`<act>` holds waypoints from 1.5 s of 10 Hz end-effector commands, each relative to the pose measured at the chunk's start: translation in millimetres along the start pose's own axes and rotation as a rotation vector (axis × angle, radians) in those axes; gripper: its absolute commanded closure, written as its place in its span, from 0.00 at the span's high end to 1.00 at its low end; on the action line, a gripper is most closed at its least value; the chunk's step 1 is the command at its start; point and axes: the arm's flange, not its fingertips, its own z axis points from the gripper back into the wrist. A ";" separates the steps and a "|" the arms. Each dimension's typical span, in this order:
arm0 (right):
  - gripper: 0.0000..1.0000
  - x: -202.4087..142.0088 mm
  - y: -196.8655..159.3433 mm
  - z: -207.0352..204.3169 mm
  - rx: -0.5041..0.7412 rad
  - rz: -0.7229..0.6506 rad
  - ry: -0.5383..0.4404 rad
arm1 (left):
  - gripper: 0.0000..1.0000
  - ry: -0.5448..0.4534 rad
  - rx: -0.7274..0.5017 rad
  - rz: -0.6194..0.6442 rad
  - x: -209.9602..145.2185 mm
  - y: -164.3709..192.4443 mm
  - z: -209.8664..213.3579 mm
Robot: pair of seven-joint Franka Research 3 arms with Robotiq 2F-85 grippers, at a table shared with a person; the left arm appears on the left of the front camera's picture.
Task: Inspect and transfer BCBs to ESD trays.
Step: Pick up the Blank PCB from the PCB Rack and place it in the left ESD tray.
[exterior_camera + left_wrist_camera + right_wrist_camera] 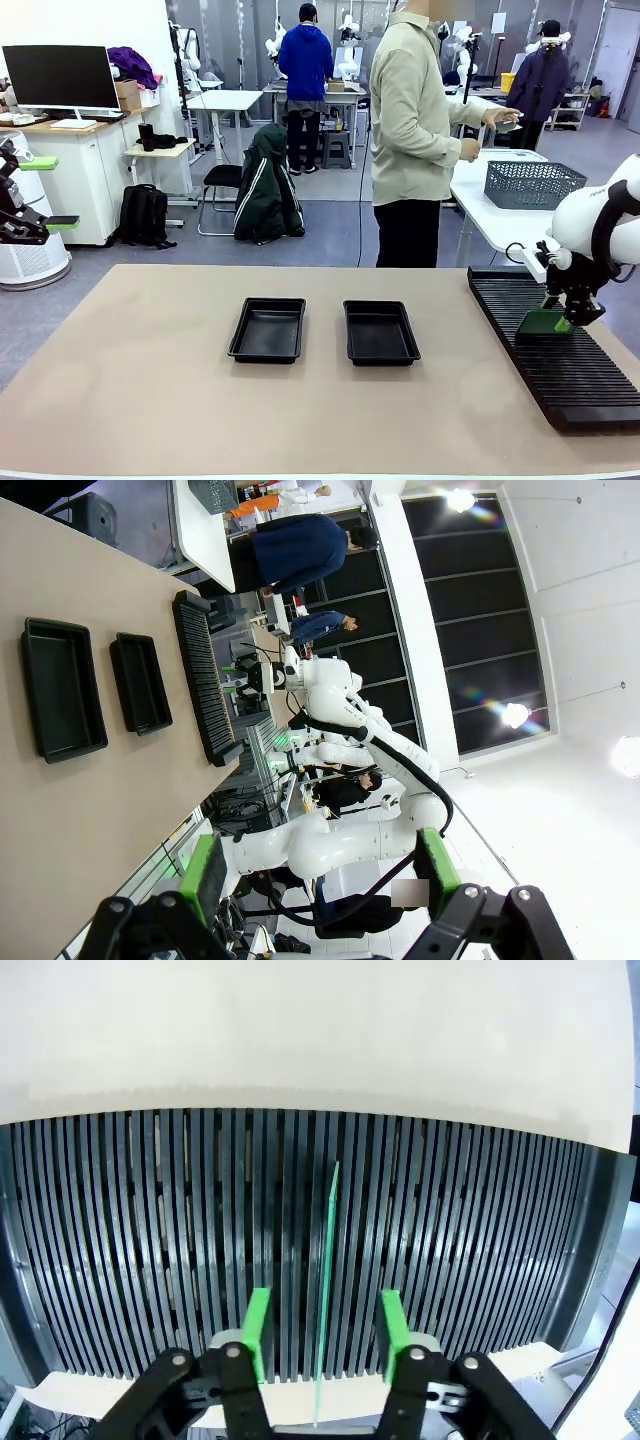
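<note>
1 BCB [332, 1220] stands on edge in the rack [150, 1260], between the half-open, not-yet-touching pads [258, 1325] of our right gripper [325, 1305]. We judge it thin, stiff and light: pinch both faces near the top edge. Our left gripper [320, 865] is wide.

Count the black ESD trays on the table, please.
2, side by side at the middle of the table: the left tray and the right tray. None seems hidden.
</note>
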 end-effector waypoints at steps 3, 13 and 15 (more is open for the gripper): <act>0.35 -7.0 2.5 -5.4 -0.021 0.016 0.016 | 1.00 -0.006 0.005 -0.004 -0.2 -0.9 0.6; 0.00 -1.0 -2.5 1.6 0.016 -0.011 0.007 | 1.00 -0.006 0.005 -0.004 -0.2 -0.9 0.6; 0.00 -2.7 -3.1 0.9 0.017 -0.017 0.010 | 1.00 -0.006 0.005 -0.004 -0.2 -0.9 0.6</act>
